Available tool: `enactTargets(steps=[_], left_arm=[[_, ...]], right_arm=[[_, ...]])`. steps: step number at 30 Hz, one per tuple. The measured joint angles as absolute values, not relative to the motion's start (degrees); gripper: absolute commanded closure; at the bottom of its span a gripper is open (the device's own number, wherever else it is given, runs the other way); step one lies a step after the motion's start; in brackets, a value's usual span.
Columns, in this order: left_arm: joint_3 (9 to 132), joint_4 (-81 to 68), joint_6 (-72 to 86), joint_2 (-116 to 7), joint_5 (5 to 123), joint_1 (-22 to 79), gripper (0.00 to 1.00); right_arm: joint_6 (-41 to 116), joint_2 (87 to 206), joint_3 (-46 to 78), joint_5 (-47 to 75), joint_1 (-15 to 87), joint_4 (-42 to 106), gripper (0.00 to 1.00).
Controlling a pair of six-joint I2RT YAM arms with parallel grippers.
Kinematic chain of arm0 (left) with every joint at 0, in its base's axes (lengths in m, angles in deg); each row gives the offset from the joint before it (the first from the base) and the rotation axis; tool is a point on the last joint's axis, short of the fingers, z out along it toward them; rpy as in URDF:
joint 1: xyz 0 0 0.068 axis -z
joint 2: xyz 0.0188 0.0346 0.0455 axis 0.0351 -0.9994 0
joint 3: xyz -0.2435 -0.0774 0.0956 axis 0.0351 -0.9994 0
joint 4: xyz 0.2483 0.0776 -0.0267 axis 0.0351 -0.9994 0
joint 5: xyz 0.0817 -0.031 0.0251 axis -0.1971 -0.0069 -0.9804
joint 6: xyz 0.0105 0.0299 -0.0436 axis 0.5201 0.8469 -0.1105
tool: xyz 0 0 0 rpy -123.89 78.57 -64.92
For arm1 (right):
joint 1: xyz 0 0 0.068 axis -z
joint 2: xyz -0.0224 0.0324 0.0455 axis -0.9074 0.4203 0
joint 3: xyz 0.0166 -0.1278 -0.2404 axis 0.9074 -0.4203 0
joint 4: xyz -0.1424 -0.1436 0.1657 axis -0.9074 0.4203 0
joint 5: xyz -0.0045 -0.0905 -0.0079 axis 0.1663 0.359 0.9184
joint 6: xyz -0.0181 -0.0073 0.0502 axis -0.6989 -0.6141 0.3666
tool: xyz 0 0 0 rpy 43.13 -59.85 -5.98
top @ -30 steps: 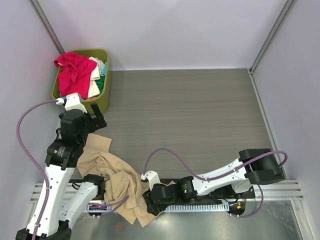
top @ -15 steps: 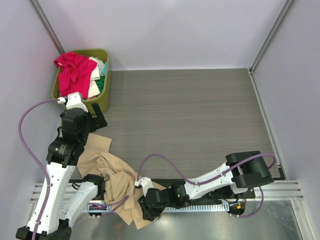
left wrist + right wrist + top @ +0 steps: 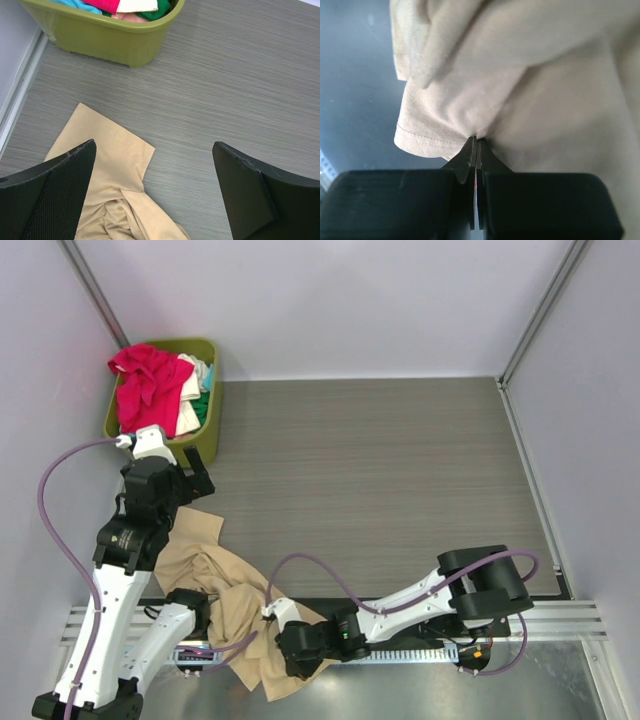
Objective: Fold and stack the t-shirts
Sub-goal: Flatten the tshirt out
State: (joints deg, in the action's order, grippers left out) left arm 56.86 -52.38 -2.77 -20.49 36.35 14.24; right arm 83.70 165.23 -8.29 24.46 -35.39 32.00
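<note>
A crumpled tan t-shirt (image 3: 215,585) lies at the table's near left edge, partly draped over the left arm's base. My right gripper (image 3: 292,652) reaches in low from the right and is shut on a fold by the shirt's stitched hem (image 3: 420,140); the jaws (image 3: 476,139) pinch the cloth (image 3: 545,90) at their tips. My left gripper (image 3: 190,480) hangs open above the shirt's far flat corner (image 3: 110,160), its fingers (image 3: 55,185) wide apart and holding nothing. Pink-red (image 3: 145,380), cream-white (image 3: 190,405) and teal-green (image 3: 205,405) t-shirts are piled in the basket.
The olive-green basket (image 3: 207,440) stands at the far left against the wall, and its near rim (image 3: 125,42) shows in the left wrist view. Aluminium rails (image 3: 560,620) and a metal plate (image 3: 450,690) run along the near edge. Walls enclose the grey tabletop (image 3: 370,470).
My right arm has slid left along the near edge and its jaws have closed on the tan t-shirt near the hem. The left gripper has stayed open and has hardly moved.
</note>
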Motion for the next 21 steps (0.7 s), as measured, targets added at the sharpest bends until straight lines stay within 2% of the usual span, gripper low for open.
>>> enactTargets(steps=[3, 8, 13, 15, 21], left_arm=[[56.86, -52.38, -2.66, -20.49, 36.35, 14.24, 0.00], [57.04, -52.44, -2.73, -21.21, 36.46, 14.24, 0.00], [58.52, -52.42, -3.34, -23.68, 37.34, 14.22, 0.00], [58.83, -52.44, -3.71, -25.10, 37.86, 14.22, 0.00], [59.68, -53.05, -5.33, -32.07, 38.54, 14.22, 0.00]], right_arm=[[83.17, 161.05, -8.60, 27.96, -34.40, 38.47, 0.99], [80.66, 141.23, -10.58, 34.03, -22.93, 48.92, 0.99], [75.85, 125.88, -9.23, 41.29, -5.86, 57.53, 0.99], [73.97, 123.83, -8.60, 43.41, 0.57, 60.81, 0.99], [68.31, 121.99, -8.18, 45.07, 31.32, 66.79, 0.99]])
